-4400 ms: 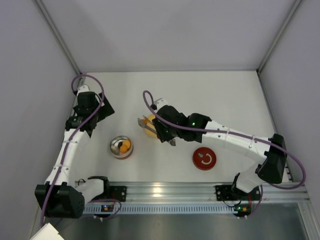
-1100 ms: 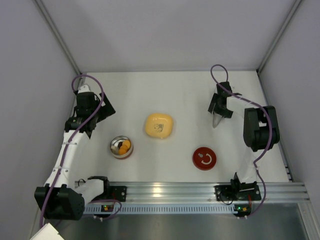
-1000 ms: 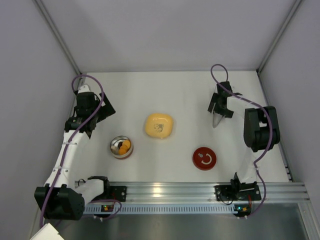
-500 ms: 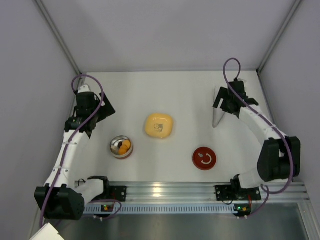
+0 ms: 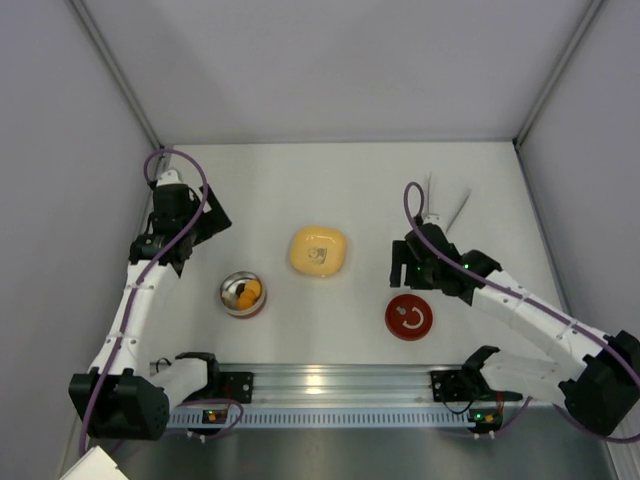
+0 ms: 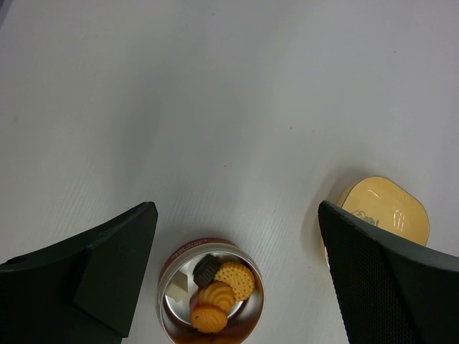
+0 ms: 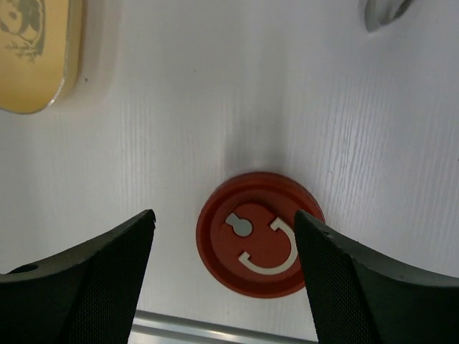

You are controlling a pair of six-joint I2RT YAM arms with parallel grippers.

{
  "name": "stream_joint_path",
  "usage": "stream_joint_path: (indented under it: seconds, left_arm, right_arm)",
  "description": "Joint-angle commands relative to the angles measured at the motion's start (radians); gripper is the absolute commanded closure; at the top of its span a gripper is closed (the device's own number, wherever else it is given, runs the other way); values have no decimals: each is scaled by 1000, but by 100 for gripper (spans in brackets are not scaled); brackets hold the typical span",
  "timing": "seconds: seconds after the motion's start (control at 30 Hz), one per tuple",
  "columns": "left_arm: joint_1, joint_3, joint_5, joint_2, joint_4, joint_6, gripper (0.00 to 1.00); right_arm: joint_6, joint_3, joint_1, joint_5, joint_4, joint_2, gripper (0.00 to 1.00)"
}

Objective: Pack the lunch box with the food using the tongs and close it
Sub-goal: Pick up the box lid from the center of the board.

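Right gripper [image 7: 222, 215] moved from tongs [image 7: 380, 11] to above red lid [image 7: 252, 244], jaws wide, empty. Risk: off-centre pinch skids lid; lunch box [image 5: 243, 294] well left of lid.

Shiny metal lunch box [image 6: 165, 308], glossy yellow dish [image 6: 384, 208], matt white table [image 5: 360, 190].

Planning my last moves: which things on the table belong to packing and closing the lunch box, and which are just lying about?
Job:
- lunch box, open
- food, inside it
- tongs, lying at the far right
- red disc, probably the lid

Lying about:
- yellow dish, empty
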Motion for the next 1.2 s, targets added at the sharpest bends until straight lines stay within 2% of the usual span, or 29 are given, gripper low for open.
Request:
stream_joint_path:
  seconds: [0.0, 0.13, 0.4, 1.17]
  left_arm:
    - [8, -4, 15, -19, 51, 5, 1]
    - [8, -2, 15, -24, 51, 3, 1]
    - [8, -4, 17, -24, 51, 3, 1]
    - [8, -6, 14, -21, 51, 7, 1]
  right_arm:
    - [127, -27, 53, 82, -131, -64, 23]
    - [184, -119, 52, 52, -122, -130, 24]
    - [247, -228, 55, -42, -38, -161, 27]
    - [276, -354, 55, -103, 154, -63, 29]
